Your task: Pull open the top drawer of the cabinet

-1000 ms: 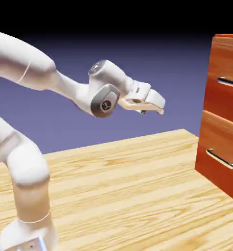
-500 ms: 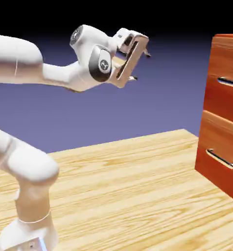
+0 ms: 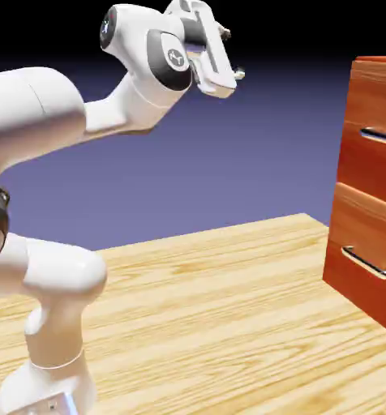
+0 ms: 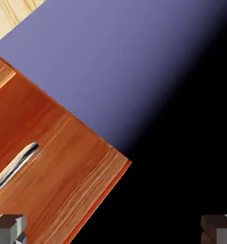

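A: Where is the gripper (image 3: 233, 53)?
B: Near the top of the exterior view, just right of the middle, at the end of the white arm (image 3: 30, 105).
A: Open or shut?
B: Wide open. In the hand view its fingertips (image 4: 8, 229) stand well apart, one in the lower left corner, the other in the lower right, with nothing held between them.
A: And the top drawer (image 3: 375, 101)?
B: Upper right of the exterior view, cut off by the frame's edge. It's the upper front on the cabinet (image 3: 379, 59), and its handle (image 3: 383, 137) runs out at the right edge. The gripper is well apart from it.
A: What's below it?
B: The lower drawer (image 3: 370, 235), then the pale table (image 3: 196, 324) across the bottom.
A: How does the top drawer look from the hand?
B: Tilted, filling the lower left, its handle slanting in from the left edge.
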### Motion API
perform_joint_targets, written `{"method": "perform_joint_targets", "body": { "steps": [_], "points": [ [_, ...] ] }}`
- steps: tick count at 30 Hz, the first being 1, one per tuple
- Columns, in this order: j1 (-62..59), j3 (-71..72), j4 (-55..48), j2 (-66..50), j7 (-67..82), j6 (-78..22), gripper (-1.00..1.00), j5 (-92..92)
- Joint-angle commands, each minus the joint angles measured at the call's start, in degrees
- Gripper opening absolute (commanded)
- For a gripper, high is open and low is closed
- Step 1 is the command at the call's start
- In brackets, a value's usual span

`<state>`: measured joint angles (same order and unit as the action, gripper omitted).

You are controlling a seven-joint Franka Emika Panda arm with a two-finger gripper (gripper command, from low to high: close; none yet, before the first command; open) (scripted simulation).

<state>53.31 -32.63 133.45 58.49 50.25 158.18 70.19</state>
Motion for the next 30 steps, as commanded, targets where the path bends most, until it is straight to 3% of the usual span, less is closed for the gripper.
{"method": "perform_joint_targets", "body": {
  "steps": [1,30],
  "points": [
    [1.42,-0.88,-0.74,0.70,2.50,-0.43,0.00,1.89],
    [42.44,-26.31,-22.22,20.83,74.76,-12.76,0.00,56.60]
  ]
}}
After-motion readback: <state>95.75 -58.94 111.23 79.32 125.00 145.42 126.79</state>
